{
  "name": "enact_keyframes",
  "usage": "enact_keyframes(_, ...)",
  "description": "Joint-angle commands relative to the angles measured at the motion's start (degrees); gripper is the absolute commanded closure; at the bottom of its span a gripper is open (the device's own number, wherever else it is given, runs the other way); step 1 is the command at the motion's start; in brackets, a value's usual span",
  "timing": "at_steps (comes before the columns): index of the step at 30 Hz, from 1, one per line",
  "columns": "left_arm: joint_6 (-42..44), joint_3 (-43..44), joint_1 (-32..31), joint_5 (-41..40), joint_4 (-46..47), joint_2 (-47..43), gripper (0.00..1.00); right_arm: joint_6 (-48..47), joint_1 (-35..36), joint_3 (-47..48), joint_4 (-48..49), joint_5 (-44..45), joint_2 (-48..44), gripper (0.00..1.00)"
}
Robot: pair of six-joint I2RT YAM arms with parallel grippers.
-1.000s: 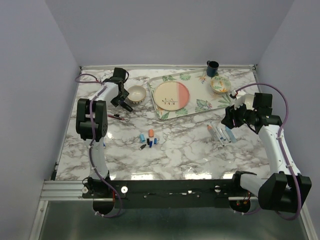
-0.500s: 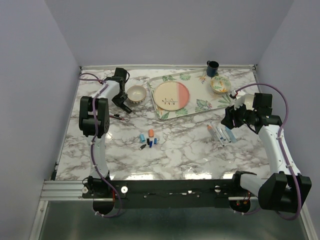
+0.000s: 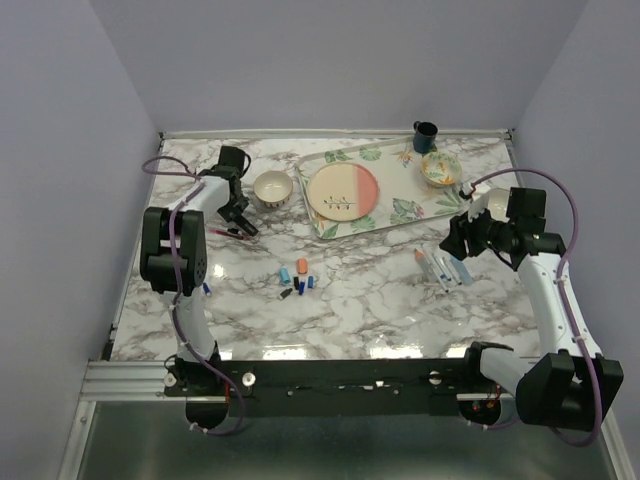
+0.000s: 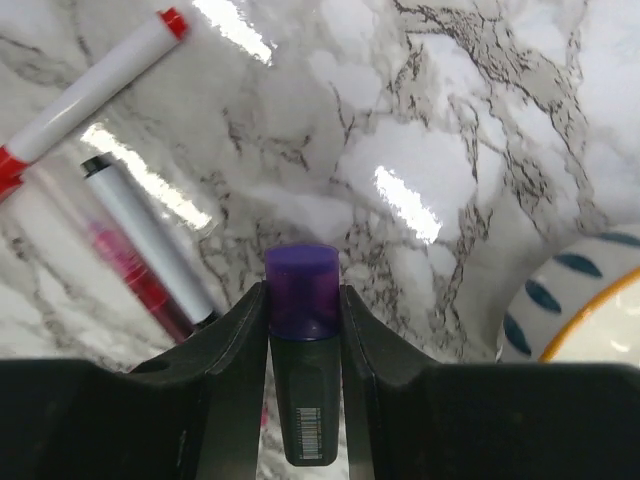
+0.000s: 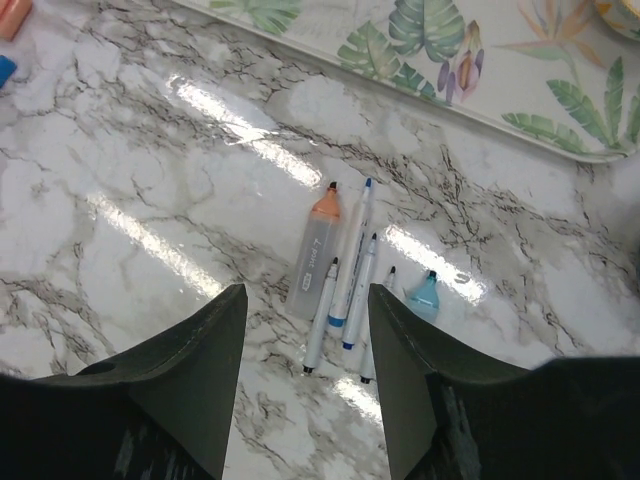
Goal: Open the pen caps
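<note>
Left gripper (image 4: 303, 295) swung off the bowl (image 4: 590, 300) and clamped the purple pen (image 4: 305, 410) beside the red pens (image 4: 90, 90), cap (image 4: 301, 275) on. You need the right gripper (image 5: 305, 310), spread and empty, to pull it.

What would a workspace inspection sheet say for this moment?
Surface: marble table, glossy, with glare streaks.
Job's things: purple-capped pen in the left grip, cap on; other pens lying beside it; loose caps mid-table; uncapped pens below the right arm.
Clutter: white bowl; tray carrying a plate and small bowl; mug at the far edge.
Grippers: left gripper shut on the purple-capped pen; right gripper open, hovering, holding nothing.
Cables: purple cables loop along both arms.
Surroundings: plain walls; nothing else seen.
</note>
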Motion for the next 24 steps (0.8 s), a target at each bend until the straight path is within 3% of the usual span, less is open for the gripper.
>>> enact_keyframes(1, 2.1, -10.5, 0.4, 1.7, 9.9, -14.0, 1.0, -2.2, -0.4, -0.8, -1.8, -5.7, -3.2, 0.41)
enact_keyframes(5, 3.1, -22.7, 0.4, 5.9, 17.5, -27.0, 1.0, -3.5, -0.4, -1.8, -1.9, -10.0, -6.5, 0.41)
enact_keyframes(10, 2.6, -43.6, 0.2, 21.7, 34.4, -42.0, 1.0, -8.7, -0.3, -3.0, -4.3, -20.6, -10.7, 0.41)
enact_keyframes(12, 0.5, -49.8, -0.1, 25.7, 42.8, -50.1, 1.0, -11.2, -0.1, -4.1, -5.0, -25.3, -12.8, 0.39)
enact_keyframes(16, -2.4, -61.9, -2.2, 32.7, 50.0, -60.7, 1.0, -14.2, 0.1, -5.8, -6.8, -31.7, -14.2, 0.3)
enact_keyframes(18, -3.5, -63.8, -5.1, 33.5, 51.2, -65.3, 1.0, -21.3, 0.5, -6.1, -10.2, -36.7, -13.4, 0.22)
enact_keyframes(21, -5.0, -66.7, -11.8, 31.9, 52.6, -70.0, 1.0, -30.0, 1.0, -4.7, -19.4, -40.6, -10.7, 0.2)
enact_keyframes(24, -7.1, -68.6, -18.3, 26.5, 54.9, -71.9, 1.0, -28.8, 1.6, -4.4, -20.0, -40.0, -8.6, 0.2)
